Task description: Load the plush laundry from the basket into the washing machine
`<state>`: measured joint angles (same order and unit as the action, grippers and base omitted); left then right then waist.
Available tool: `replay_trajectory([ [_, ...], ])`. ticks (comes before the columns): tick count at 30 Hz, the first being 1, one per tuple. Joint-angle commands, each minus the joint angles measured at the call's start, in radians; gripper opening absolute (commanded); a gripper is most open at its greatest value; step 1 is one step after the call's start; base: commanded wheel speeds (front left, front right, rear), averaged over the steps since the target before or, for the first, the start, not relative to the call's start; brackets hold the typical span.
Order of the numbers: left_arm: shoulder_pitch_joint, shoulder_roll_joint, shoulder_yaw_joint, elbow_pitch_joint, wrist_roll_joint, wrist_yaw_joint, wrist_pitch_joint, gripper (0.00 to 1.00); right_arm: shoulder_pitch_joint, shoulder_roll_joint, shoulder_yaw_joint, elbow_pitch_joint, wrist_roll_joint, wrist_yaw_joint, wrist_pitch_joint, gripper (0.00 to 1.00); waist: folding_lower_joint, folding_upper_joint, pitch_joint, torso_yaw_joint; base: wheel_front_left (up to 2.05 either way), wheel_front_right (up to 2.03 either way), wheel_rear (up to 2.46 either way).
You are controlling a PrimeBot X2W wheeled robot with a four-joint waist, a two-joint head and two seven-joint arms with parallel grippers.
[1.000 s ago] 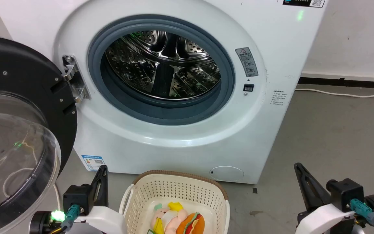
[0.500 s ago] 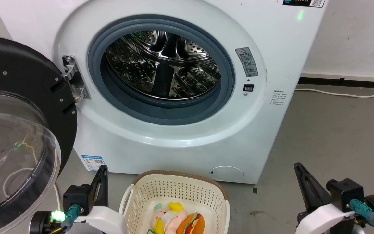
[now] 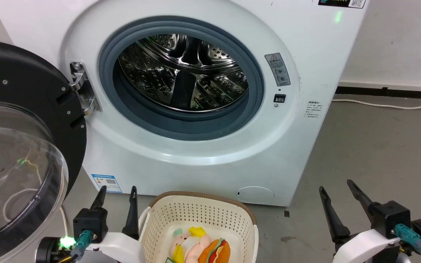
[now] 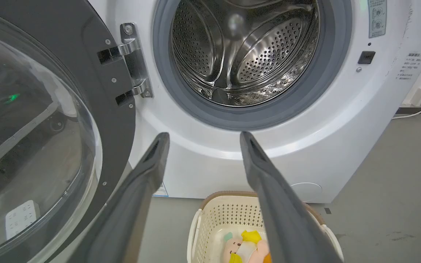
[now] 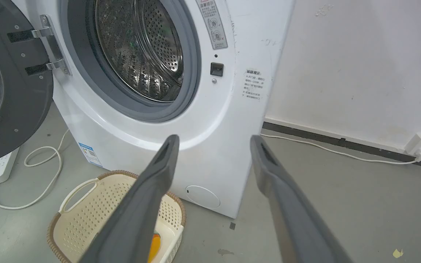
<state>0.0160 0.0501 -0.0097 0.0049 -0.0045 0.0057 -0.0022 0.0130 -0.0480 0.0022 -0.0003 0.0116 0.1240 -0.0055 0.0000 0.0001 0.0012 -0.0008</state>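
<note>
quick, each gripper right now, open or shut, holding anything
Left gripper: open, holding nothing.
Right gripper: open, holding nothing.

light: bright, even | glare: on drum (image 3: 181, 73) | wrist views: edges bowed

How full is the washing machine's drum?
Empty, as far as visible: the drum shows bare steel, and the plush laundry lies in the basket.

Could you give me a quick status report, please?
Both open, empty: left gripper, right gripper. In basket: plush toys. Nothing blocking washer, door open.
</note>
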Motion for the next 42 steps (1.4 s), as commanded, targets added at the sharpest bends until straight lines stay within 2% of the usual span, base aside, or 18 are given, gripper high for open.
replay_trajectory([
  [1,0.000,0.000,-0.007,0.001,-0.012,0.001,-0.011,1.00,0.008,0.000,-0.005,-0.005,0.013,0.000,-0.009,1.00,0.0000,-0.0001,0.001,-0.001,0.00,0.00,0.00],
  [21,-0.031,0.000,-0.060,0.036,-0.030,-0.019,-0.051,1.00,-0.002,0.000,-0.030,-0.025,0.051,0.001,-0.049,1.00,0.0000,-0.0001,0.070,-0.043,0.00,0.00,0.00],
  [42,-0.178,0.017,-0.129,0.290,-0.081,-0.048,-0.029,1.00,-0.030,-0.001,-0.033,-0.038,0.116,0.002,-0.093,1.00,0.0000,-0.0001,0.221,-0.128,0.00,0.00,0.00],
])
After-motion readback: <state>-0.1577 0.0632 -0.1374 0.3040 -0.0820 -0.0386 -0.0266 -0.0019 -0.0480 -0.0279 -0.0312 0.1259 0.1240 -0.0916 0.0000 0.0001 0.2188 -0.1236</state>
